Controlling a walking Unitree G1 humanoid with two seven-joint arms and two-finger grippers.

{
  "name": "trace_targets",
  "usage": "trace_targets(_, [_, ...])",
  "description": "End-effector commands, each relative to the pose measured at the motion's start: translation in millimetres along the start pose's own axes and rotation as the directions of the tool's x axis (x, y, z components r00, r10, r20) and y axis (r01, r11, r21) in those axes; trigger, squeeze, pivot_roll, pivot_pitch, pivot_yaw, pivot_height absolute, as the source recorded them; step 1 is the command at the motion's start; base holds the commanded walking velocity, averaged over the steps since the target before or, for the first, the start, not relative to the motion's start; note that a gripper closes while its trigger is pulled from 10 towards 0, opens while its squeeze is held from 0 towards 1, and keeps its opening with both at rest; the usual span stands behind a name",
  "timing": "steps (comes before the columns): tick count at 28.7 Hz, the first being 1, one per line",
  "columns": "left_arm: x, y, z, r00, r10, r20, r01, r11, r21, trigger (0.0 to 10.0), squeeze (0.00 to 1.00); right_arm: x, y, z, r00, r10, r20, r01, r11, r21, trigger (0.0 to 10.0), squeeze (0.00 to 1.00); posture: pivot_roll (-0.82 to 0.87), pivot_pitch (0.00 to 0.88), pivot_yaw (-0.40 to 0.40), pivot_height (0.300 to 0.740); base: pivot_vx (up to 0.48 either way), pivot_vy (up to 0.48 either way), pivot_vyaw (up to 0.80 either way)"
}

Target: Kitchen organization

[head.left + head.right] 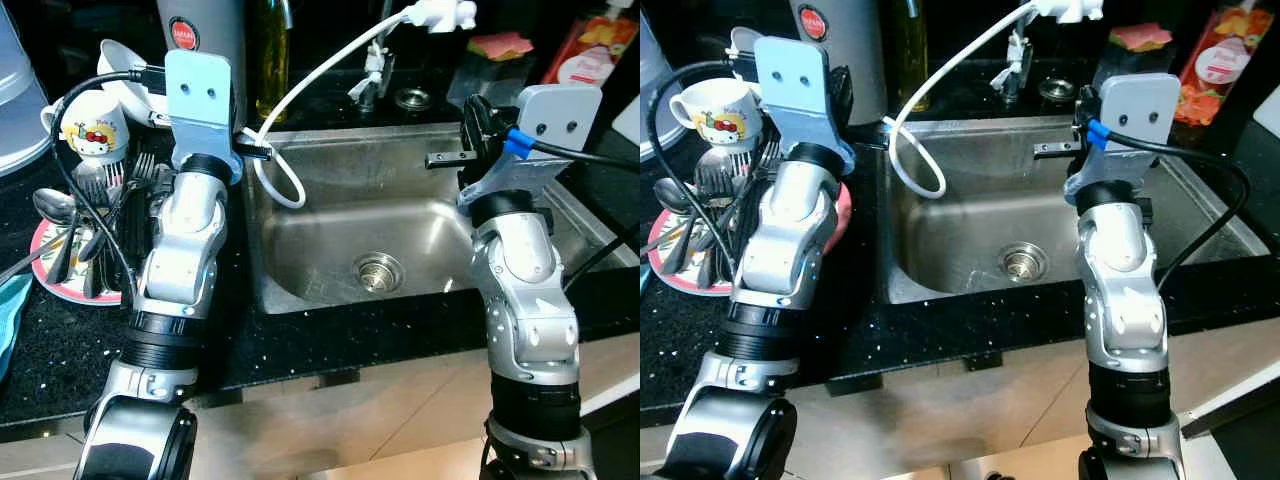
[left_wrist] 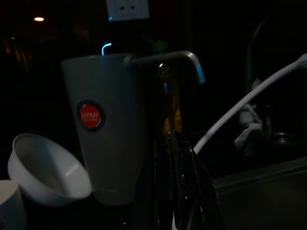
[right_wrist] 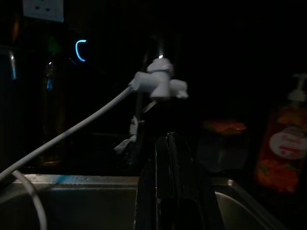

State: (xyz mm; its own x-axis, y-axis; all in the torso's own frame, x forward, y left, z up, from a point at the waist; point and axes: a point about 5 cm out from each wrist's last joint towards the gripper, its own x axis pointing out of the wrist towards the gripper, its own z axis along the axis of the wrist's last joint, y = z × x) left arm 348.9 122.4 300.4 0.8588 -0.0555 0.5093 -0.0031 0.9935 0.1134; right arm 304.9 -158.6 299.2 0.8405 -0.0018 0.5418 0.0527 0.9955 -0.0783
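Two arms are raised over a black counter with a steel sink in the middle. The dishes are on the robot's left of the sink: a pink plate carries spoons and forks, with a cartoon mug at its far side and a white bowl tilted on its side behind the mug. Just behind them stands a tall grey jug with a red round label, and beside it a bottle of yellow liquid.

The left gripper is at the sink's left rim, near the jug, pointing toward the jug and bowl. Its two black fingers lie pressed together and I see nothing between them. The right gripper is over the right part of the sink, pointing toward the tap. Its fingers are also together, with nothing held.

A white hose runs from the tap's white fitting down into the sink and makes a loop at the left wall. The drain is in the basin's middle. Behind the sink on the right stand a dark box with a sponge on top and an orange soap bottle.
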Motion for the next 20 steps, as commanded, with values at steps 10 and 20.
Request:
trace_targets(10, [-14.6,-27.2,-1,0.994,-0.107,-0.016,0.107,0.994,0.007,10.0,0.0,-3.6,-4.1,-5,1.0,-0.001,-0.021,0.001,1.0,-0.01,10.0,0.0,0.03,0.091,-0.013,0.74,0.0,0.0,0.0])
trace_targets(20, [-20.1,-30.5,20,0.995,-0.061,0.073,0.051,0.99,0.129,10.0,0.0,-5.8,-9.8,-13,0.997,-0.04,-0.062,0.044,0.996,0.075,10.0,0.0,0.04,0.089,-0.005,0.74,0.0,0.0,0.0])
